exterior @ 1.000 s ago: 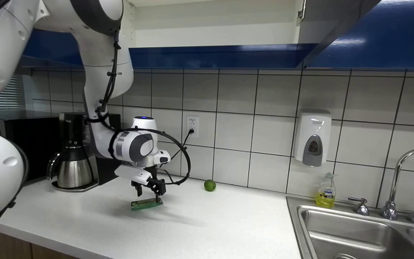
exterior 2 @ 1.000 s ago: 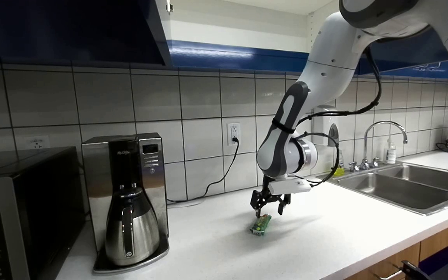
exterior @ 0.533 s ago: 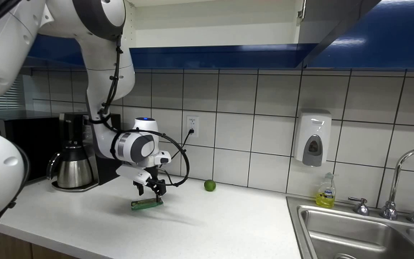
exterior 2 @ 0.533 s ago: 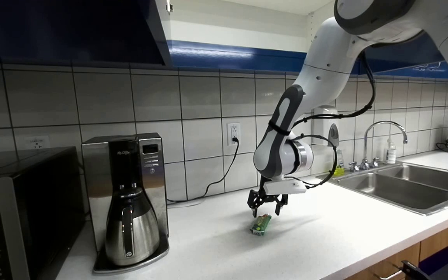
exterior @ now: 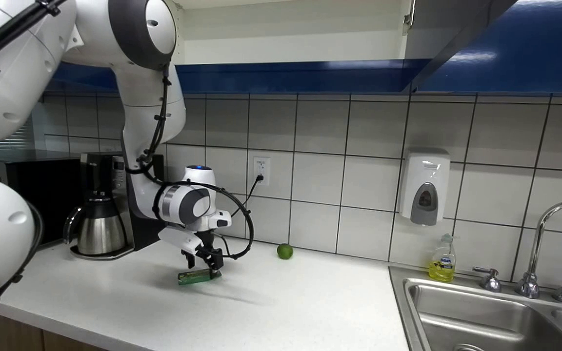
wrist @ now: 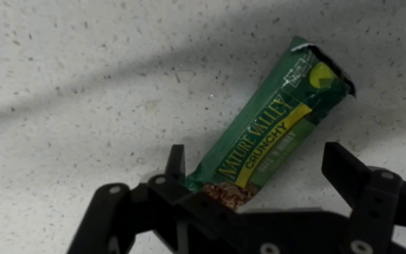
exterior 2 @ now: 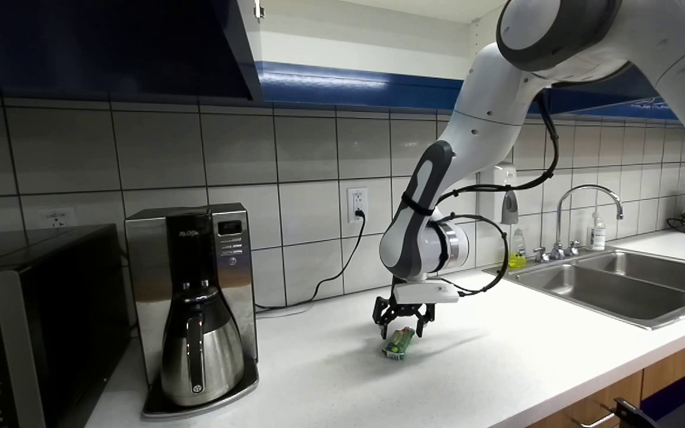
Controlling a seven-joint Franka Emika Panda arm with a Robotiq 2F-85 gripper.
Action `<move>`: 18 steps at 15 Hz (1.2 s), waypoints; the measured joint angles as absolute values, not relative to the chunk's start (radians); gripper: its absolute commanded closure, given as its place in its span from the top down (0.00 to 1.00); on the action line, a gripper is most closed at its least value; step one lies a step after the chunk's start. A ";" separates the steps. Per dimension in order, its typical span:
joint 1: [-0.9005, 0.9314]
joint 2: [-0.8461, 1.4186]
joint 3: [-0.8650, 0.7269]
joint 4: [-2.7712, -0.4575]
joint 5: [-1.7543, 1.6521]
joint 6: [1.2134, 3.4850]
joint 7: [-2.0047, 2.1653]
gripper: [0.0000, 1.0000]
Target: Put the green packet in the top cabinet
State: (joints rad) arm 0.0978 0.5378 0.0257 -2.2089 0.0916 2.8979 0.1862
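The green packet (exterior: 193,278) lies flat on the white counter, also seen in an exterior view (exterior 2: 399,343). In the wrist view the packet (wrist: 263,130) lies slantwise, its near end between the fingers and partly hidden by the left one. My gripper (exterior: 202,271) is open, pointing down right over the packet; it also shows in an exterior view (exterior 2: 402,334) and in the wrist view (wrist: 254,155). The right finger is apart from the packet; I cannot tell whether the left one touches it. The top cabinet (exterior: 291,77) with its blue lower band stands open above, also in an exterior view (exterior 2: 366,86).
A round green lime (exterior: 285,251) lies by the tiled wall. A coffee maker (exterior 2: 203,345) and a black microwave (exterior 2: 51,297) stand on the counter. A sink (exterior: 400,302) with a yellow soap bottle (exterior: 442,261) is at the opposite end. A cord (exterior 2: 342,270) hangs from the outlet.
The arm has come down, and the open gripper is lower, now with its fingertips about level with the packet. In an exterior view it has also shifted slightly left. The packet has not moved.
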 measured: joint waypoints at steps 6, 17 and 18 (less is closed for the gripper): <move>0.137 0.556 -0.001 -2.170 0.093 2.837 0.274 1.00; 0.171 0.569 -0.029 -2.144 0.093 2.789 0.363 0.95; 0.172 0.571 -0.029 -2.143 0.093 2.786 0.365 0.74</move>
State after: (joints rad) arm 0.1721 0.5712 -0.0289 -2.1426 0.0932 2.7860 0.3648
